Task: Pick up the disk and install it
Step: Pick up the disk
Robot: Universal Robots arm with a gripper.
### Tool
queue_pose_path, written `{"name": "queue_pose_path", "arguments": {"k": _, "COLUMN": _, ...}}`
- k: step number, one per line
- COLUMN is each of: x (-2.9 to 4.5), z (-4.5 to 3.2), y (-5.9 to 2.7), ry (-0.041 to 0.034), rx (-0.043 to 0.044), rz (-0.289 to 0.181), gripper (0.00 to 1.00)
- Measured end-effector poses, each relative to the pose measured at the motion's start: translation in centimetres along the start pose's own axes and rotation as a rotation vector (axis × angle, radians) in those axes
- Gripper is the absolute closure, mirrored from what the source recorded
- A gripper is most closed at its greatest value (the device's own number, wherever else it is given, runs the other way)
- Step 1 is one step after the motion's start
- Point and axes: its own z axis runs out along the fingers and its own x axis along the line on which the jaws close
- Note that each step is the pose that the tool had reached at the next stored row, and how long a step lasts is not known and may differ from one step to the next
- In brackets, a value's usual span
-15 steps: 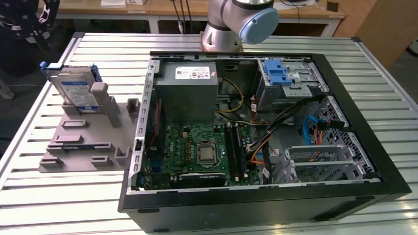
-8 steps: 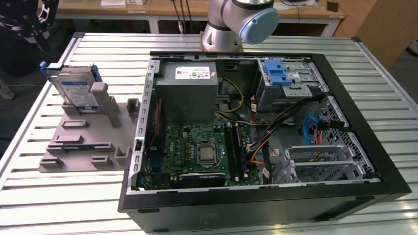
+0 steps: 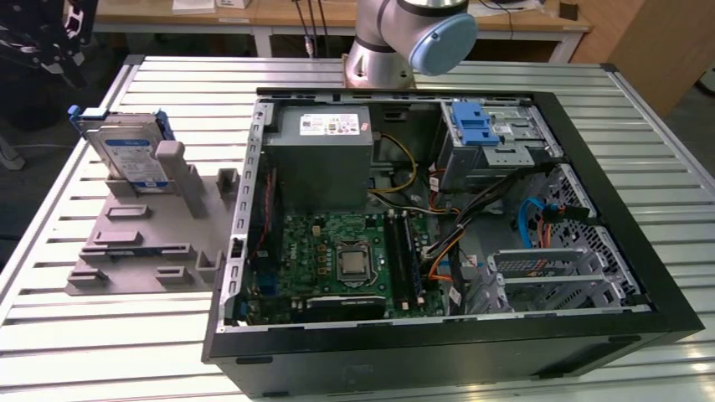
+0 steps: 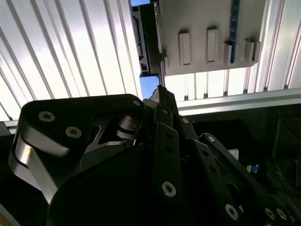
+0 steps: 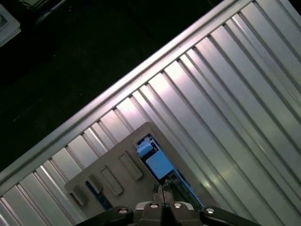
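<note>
Aluminium table (image 3: 112,352): in the exterior view, ribbed slats carry everything. Bare strips run along the exterior view's left edge and in front of the case.
Disk (image 3: 126,159): stands on edge in the grey holder at the exterior view's left. Its label faces the camera, blue rails frame its edges, and it is well apart from the case.
Grey holder (image 3: 146,243): lies just beside the case's outer wall, with a thin strip of table between them.
Computer case (image 3: 447,339): lies open side up inside a black rim, with the motherboard (image 3: 335,260) near the front.
Drive bay (image 3: 491,146): sits in the case's far corner on the exterior view's right, with a blue latch on top and cables crowding its near side.
Arm base (image 3: 386,50): stands at the table's far edge, behind the case.
Gripper (image 4: 161,92): in the second wrist view, its fingertips are pressed together with nothing between them. They point at the disk's blue rail end, but I cannot tell whether they touch it.
Disk edge (image 4: 146,47): a dark side set against the holder (image 4: 207,28), with bright slats (image 4: 70,56) lying open beside it.
Gripper tips (image 5: 161,190): in the first wrist view, they are narrow and carry nothing.
Disk's blue rail: lies just beyond the tips, beside the holder's posts (image 5: 113,174).
Slats (image 5: 235,94): broad free room on the disk's far side. The table's edge rail runs diagonally against dark floor.
</note>
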Motion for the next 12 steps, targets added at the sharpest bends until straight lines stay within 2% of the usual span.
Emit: {"name": "queue_pose_path", "arguments": {"k": 12, "x": 0.00, "z": 0.01, "y": 0.00, "ry": 0.0040, "rx": -0.0041, "rz": -0.179, "gripper": 0.89}}
